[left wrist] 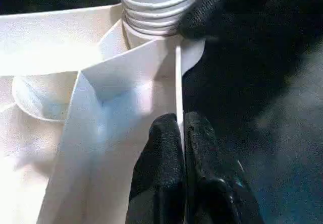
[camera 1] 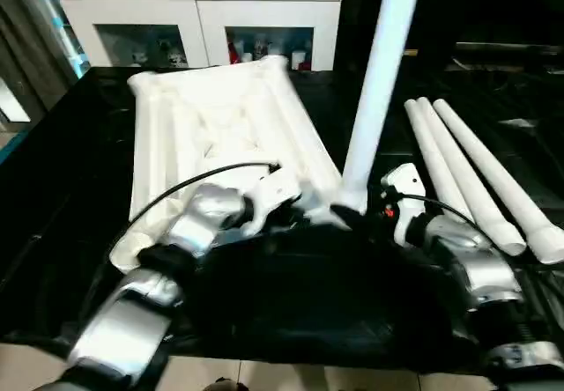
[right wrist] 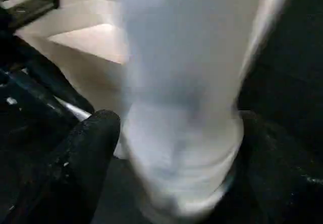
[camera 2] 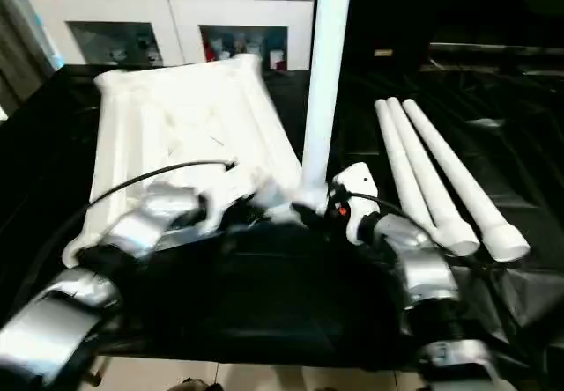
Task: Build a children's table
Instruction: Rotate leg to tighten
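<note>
The white tabletop lies underside up on the black-draped work table. One white leg stands upright at its near right corner; the leg's ribbed threaded end shows just above the socket. My left gripper is shut on the tabletop's thin rim wall, close to that corner. My right gripper is at the base of the upright leg, its black fingers spread on either side of it.
Three more white legs lie side by side on the black cloth to the right. A white cabinet with glass doors stands beyond the far edge. The cloth in front of the tabletop is bare.
</note>
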Controlling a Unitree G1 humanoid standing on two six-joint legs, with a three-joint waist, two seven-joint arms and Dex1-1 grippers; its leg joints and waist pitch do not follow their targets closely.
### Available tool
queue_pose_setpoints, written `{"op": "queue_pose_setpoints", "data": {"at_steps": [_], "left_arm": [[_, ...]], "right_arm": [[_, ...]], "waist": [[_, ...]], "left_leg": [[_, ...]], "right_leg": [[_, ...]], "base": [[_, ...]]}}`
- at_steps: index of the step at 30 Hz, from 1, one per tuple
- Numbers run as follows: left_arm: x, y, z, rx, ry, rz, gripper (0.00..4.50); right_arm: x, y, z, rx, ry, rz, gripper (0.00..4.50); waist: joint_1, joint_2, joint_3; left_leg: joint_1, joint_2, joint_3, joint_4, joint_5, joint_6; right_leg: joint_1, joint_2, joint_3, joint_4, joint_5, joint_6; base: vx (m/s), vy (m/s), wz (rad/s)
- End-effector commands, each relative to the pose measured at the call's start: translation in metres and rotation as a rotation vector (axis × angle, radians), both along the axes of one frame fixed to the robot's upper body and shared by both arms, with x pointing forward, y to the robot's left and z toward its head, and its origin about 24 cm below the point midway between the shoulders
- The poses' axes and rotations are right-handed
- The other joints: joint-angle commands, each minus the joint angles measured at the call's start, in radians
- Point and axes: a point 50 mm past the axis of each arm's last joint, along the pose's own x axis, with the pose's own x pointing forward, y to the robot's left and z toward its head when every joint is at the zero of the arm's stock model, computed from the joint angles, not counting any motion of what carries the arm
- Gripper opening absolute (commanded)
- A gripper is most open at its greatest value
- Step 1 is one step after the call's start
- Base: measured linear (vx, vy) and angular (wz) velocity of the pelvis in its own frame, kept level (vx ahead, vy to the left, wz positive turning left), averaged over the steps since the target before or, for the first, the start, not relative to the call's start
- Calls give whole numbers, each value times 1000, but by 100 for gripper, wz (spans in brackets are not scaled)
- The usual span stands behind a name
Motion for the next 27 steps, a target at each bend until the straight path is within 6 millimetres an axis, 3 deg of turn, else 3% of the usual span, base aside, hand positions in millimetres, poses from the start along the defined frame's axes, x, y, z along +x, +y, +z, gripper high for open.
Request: {"op": "queue_pose_setpoints", "data": {"at_steps": [1, 7, 14, 23, 25, 26, 27], "left_arm": [[-9, -2, 3, -27, 6, -113, 0], [-11, 5, 5, -32, 17, -134, 0], [-11, 9, 5, -26, 9, -122, 0], [-9, 9, 6, -35, 3, -94, 0], [5, 2, 7, -37, -38, 68, 0], [5, 2, 7, -37, -38, 68, 0], [13, -5, 6, -36, -47, 176, 0]], "right_arm": [[-2, 1, 8, 6, -3, 79, 390], [-5, 1, 8, -26, 24, 158, 390], [-8, 7, 6, -14, 35, 193, 320], [-12, 9, 3, -4, 56, 203, 276], [-8, 7, -9, -7, 58, 48, 271], [-8, 7, -9, -7, 58, 48, 271], [-3, 9, -18, -8, 58, -101, 270]], "waist": [[6, -19, -67], [21, -25, -66], [21, -26, -67], [22, -25, -68], [19, -26, -67], [19, -26, -67], [16, -27, -64]], "left_leg": [[24, 60, -23, -64, -180, 115], [28, 61, -23, -67, -197, 80], [26, 59, -22, -65, -176, 84], [26, 58, -22, -63, -170, 84], [28, 57, -23, -65, -180, 79], [28, 57, -23, -65, -180, 79], [32, 55, -22, -66, -202, 56]], "right_leg": [[47, -63, 38, -69, -114, -251], [43, -67, 41, -68, -153, -242], [43, -66, 41, -67, -145, -234], [44, -65, 40, -66, -131, -237], [43, -65, 41, -68, -144, -234], [43, -65, 41, -68, -144, -234], [38, -66, 43, -76, -198, -224]], "base": [[0, 0, 0], [0, 0, 0], [0, 0, 0], [0, 0, 0], [0, 0, 0], [0, 0, 0], [0, 0, 0]]}}
